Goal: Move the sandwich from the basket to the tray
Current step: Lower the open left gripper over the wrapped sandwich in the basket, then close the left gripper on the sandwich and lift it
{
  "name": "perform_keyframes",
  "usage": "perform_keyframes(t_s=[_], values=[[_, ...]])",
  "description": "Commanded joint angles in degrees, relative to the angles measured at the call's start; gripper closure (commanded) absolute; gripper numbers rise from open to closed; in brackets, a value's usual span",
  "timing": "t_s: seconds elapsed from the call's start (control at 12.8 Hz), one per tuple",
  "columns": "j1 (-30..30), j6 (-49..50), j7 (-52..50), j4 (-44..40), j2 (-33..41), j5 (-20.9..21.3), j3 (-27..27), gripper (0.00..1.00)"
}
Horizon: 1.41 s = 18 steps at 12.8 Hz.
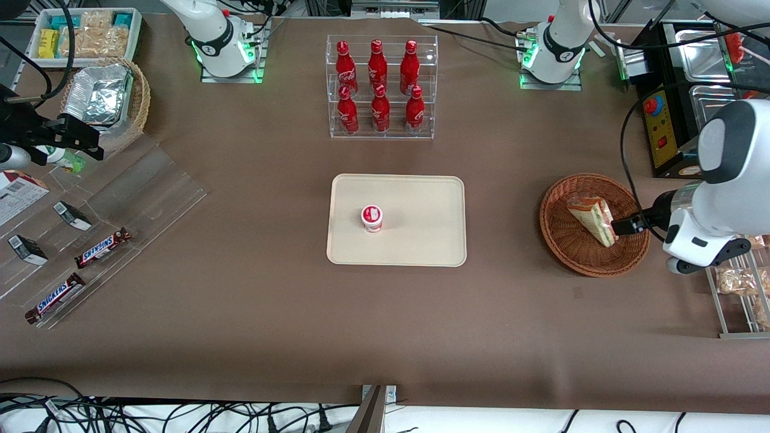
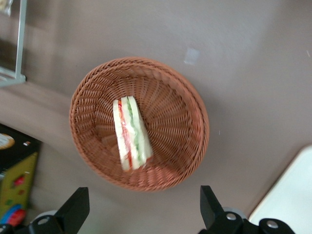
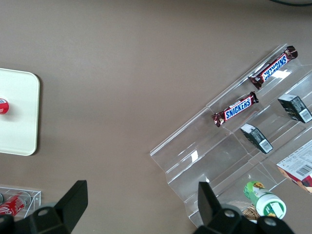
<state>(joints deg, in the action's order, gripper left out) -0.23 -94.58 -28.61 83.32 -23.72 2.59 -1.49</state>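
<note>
Light is even and fairly bright, seemingly from overhead, leaving only faint, soft shadows on the brown table cloth (image 1: 240,300). Glare whitens the crumpled foil trays (image 1: 99,93) and the clear acrylic stepped display (image 3: 229,146). The left wrist view is slightly soft; the reddish-brown woven basket (image 2: 185,112) shades its own bowl. The black open-fingered gripper (image 2: 141,214) looks blurred.

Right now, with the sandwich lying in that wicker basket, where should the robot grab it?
Probably from above, across the bread faces of the sandwich at mid-length: it stands on edge in the basket, filling layers up. The open end effector is over the rim.
</note>
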Motion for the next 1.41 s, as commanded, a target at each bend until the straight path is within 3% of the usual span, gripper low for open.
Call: perform_keyframes(t_s=[0.0, 0.23, 0.47, 0.55, 1.1, 1.33], values=[[0.06, -15.66, -4.52, 23.55, 12.07, 1.37, -0.10, 0.00], [1.38, -30.02, -4.53, 39.78, 19.05, 1.98, 0.08, 0.00], [1.73, -37.31, -17.03, 44.98, 19.06, 9.59, -0.27, 0.00], [1.64, -39.17, -21.62, 46.39, 18.71, 12.85, -0.53, 0.00], [1.46, -48.50, -28.08, 47.28, 13.62, 13.67, -0.54, 0.00], [1.55, -51.05, -28.34, 49.12, 12.64, 17.01, -0.54, 0.00]])
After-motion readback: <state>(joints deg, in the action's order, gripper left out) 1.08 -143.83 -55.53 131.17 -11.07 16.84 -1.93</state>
